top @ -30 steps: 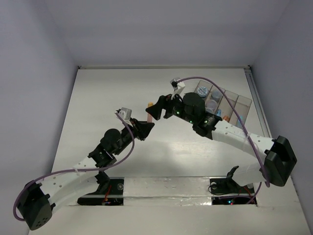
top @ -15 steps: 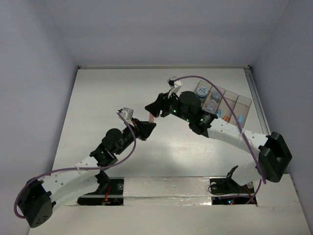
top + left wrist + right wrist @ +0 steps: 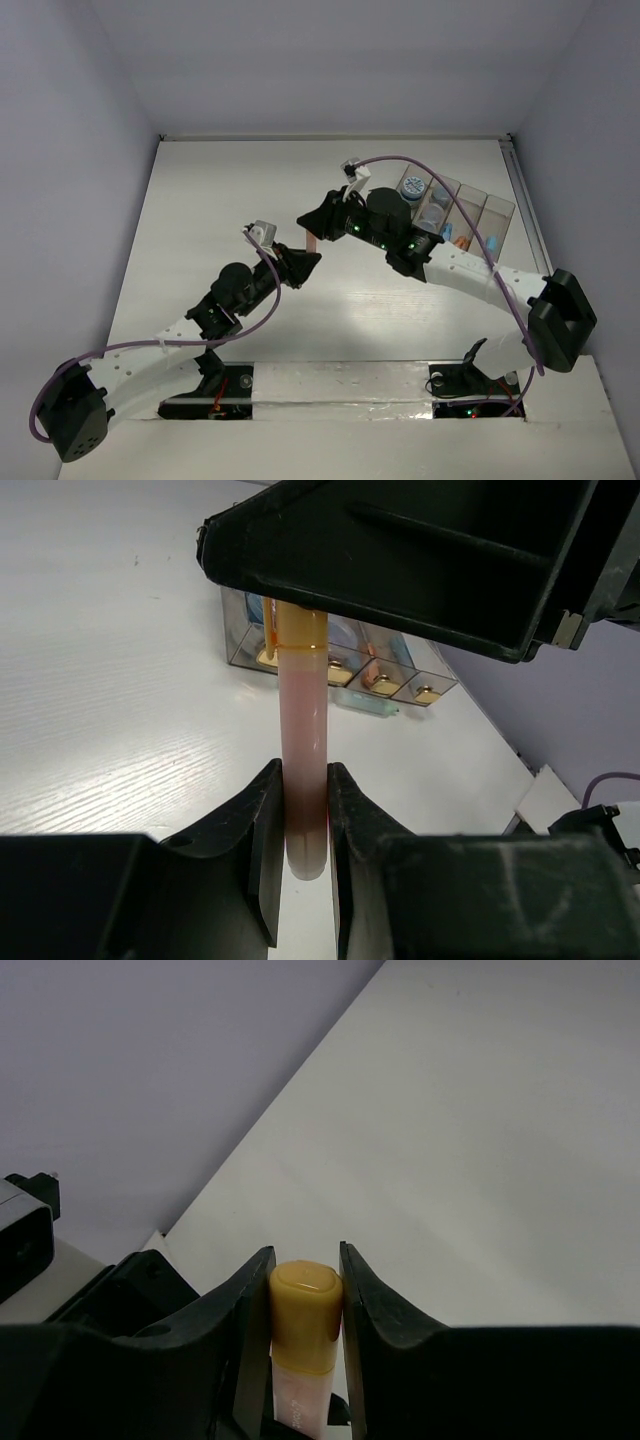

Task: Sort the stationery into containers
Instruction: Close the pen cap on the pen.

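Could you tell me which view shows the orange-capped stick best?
Left wrist: the stick shows almost full length, pink body to orange cap. Right wrist shows mainly its cap; the top view only a thin sliver.

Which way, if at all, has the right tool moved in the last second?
Yes: the right tool, gripping the stick, shifted slightly left, away from the organiser box.

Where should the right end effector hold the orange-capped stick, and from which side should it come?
At the orange cap, coming side-on from opposite the left end effector. That one clamps the pale end of the orange-capped stick, so the cap end is free. The right end effector is closed on it there.
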{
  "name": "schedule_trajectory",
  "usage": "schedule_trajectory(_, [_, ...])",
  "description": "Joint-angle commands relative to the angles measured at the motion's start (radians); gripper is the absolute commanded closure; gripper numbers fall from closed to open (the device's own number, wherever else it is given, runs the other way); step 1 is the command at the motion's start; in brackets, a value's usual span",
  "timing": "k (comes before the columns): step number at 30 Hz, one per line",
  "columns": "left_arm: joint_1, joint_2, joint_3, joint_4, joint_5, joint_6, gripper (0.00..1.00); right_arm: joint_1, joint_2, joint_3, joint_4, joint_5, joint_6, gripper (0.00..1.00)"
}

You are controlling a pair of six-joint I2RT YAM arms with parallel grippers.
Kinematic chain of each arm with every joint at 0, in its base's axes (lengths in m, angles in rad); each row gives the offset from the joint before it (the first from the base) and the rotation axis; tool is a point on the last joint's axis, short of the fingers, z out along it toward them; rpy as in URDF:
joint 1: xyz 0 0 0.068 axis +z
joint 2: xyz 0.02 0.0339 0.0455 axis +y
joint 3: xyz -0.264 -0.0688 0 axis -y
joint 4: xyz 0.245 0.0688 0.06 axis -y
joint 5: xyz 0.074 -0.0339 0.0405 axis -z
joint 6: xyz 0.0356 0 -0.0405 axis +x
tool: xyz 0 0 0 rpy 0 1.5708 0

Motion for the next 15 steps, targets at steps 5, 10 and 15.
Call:
schedule_trajectory(5, [-0.002, -0.048, 0.081, -0.008, -0.06, 0.069, 1.0, 0.016, -0.01, -0.049, 0.07, -0.019, 0.005, 1.0])
schedule_trajectory(10, [-0.002, -0.073, 0.153, -0.013, -0.046, 0.094, 1.0, 0.026, -0.013, -0.105, 0.107, -0.041, 0.009, 1.0])
schedule_trajectory(15, [0.025, -0.085, 0.223, -0.021, -0.017, 0.085, 1.0, 0.026, -0.016, -0.174, 0.17, -0.102, 0.019, 1.0])
